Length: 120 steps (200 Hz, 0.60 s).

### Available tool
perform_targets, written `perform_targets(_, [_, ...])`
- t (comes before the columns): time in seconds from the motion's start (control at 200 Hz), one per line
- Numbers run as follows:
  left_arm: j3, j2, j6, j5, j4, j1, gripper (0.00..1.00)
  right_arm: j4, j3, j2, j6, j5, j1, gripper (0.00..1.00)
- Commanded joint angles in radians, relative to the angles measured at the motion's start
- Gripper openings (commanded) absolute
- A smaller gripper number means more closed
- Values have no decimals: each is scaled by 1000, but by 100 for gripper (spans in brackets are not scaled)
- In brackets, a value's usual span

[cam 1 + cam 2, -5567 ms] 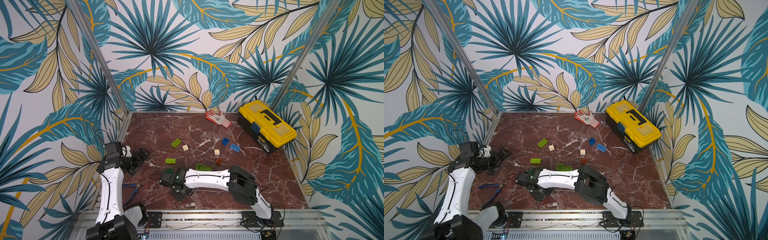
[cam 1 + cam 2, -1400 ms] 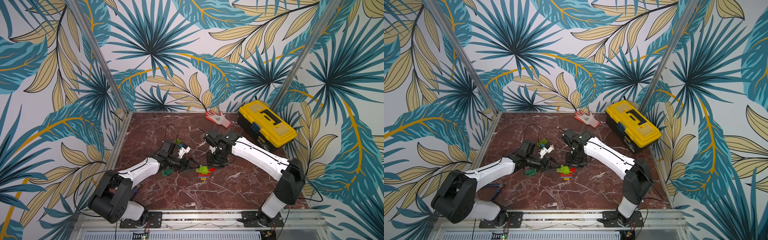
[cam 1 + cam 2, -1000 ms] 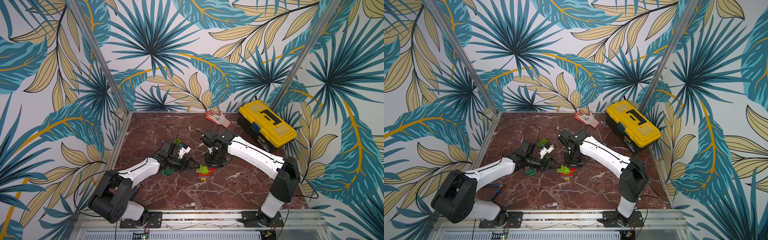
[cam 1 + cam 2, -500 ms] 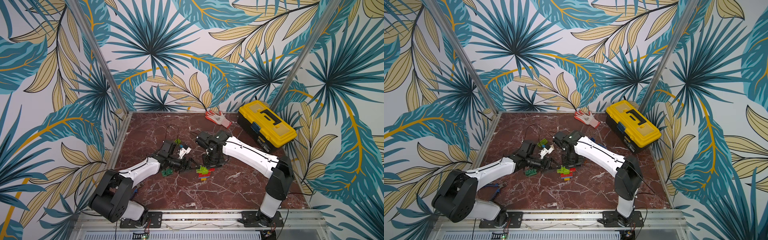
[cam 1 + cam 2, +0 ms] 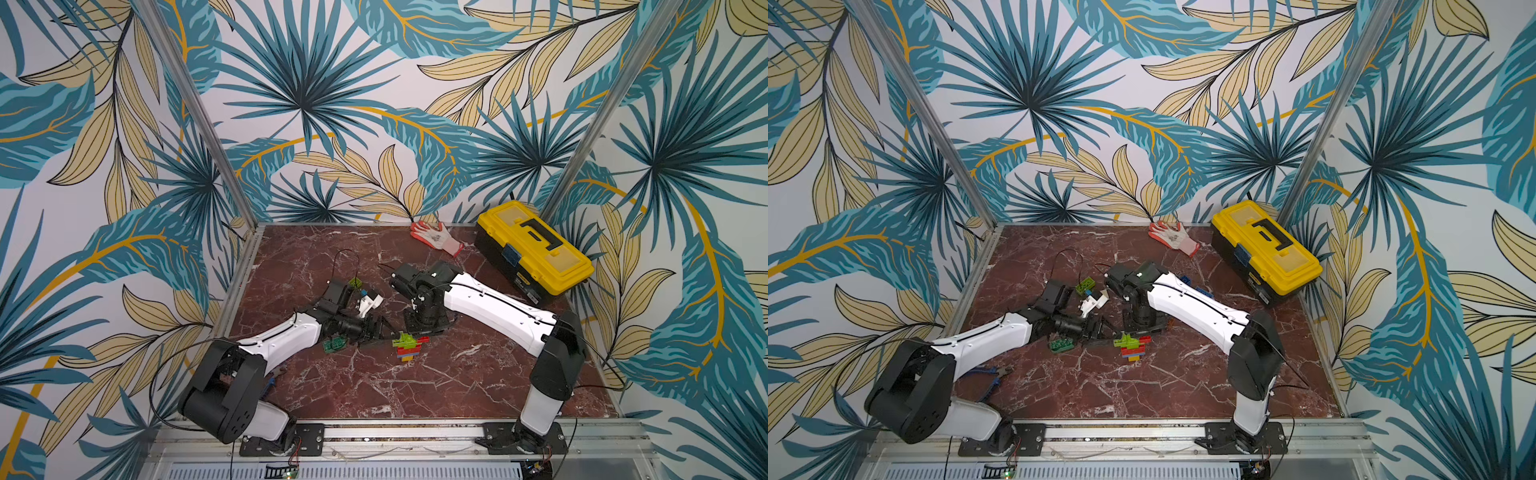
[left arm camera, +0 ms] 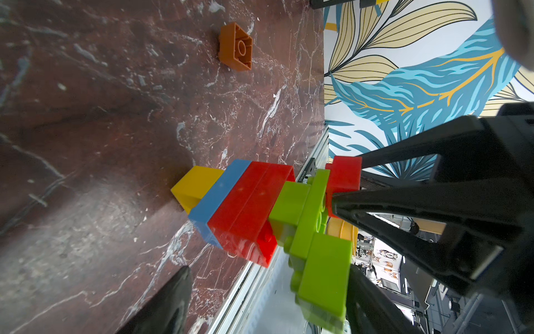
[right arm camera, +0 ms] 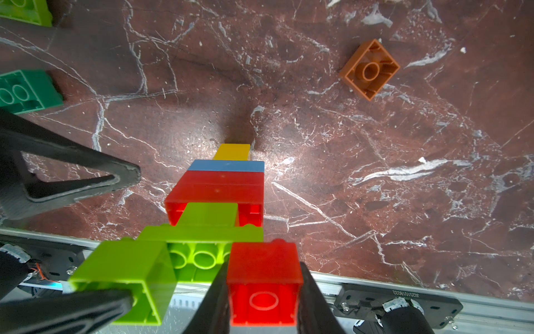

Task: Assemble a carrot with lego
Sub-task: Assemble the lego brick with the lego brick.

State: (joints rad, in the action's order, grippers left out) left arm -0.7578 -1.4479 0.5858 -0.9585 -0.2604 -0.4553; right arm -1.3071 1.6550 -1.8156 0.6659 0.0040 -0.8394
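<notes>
Beside lego stack (image 5: 407,350): left tool (image 5: 384,332), green brick (image 5: 335,344); right tool (image 7: 263,277) clamps red brick (image 7: 261,257).

From either side, the left arm (image 5: 282,343) and right arm (image 5: 494,309) stretch low toward the brick stack (image 5: 407,349). The left gripper (image 5: 380,330) lies level beside it, jaws spread wide. The right gripper (image 7: 263,269) points down over its top, clamped on a red brick (image 6: 344,173).

Brick stack (image 7: 219,188) hemmed by left fingers (image 7: 124,173), right fingers (image 7: 313,306); marble (image 5: 395,390) toward front free; toolbox (image 5: 536,249), glove (image 5: 436,239) at back right.
</notes>
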Motion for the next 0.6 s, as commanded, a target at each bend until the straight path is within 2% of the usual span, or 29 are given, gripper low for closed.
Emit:
perform_targets(0.0, [12,-32,-35,144,-143,-6,81,-7,-67,-124,-37,-50,-23,25])
perform_targets(0.355, [7,-31,-41,149,-163,-6,82,22,-103,-147,-64,-77,-25,25])
perform_targets(0.596, [-46,2,-34,148,-186,-6,84,-7,-53,-125,-67,-53,-25,27])
